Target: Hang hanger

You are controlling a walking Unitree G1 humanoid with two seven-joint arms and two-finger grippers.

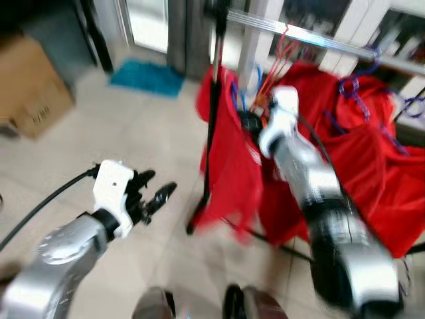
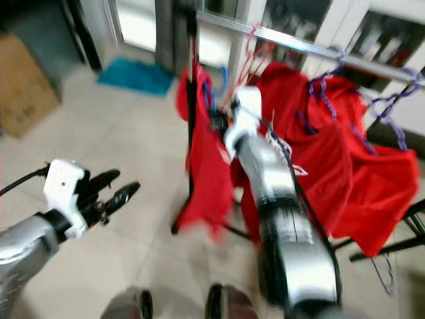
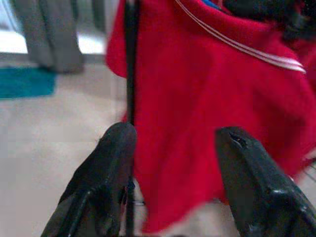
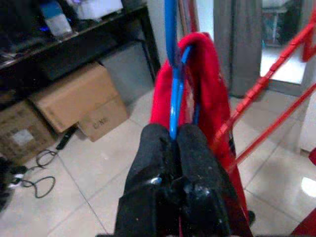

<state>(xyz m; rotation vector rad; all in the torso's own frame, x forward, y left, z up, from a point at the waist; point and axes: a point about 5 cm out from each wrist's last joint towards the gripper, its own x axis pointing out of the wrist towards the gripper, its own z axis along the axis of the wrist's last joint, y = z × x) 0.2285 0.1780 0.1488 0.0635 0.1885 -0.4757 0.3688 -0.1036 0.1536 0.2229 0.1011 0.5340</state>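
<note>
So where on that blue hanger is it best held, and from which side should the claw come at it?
By the thin blue wire just under its hook, where the right claw is shut on it now. The blue hanger rises straight out of the fingers, and the red garment drapes its shoulders, so that bare stretch is probably the only clean grip. Coming from below leaves the hook free for the silver rail.

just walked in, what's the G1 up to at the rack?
It's hanging clothes. The right hand is shut on a blue hanger carrying a red garment, raised up at the clothes rack's silver rail, where other red garments already hang on hangers. Whether the hook is over the rail yet is too blurred to tell. The left hand is open, holding nothing, out over the tiled floor left of the rack.
</note>
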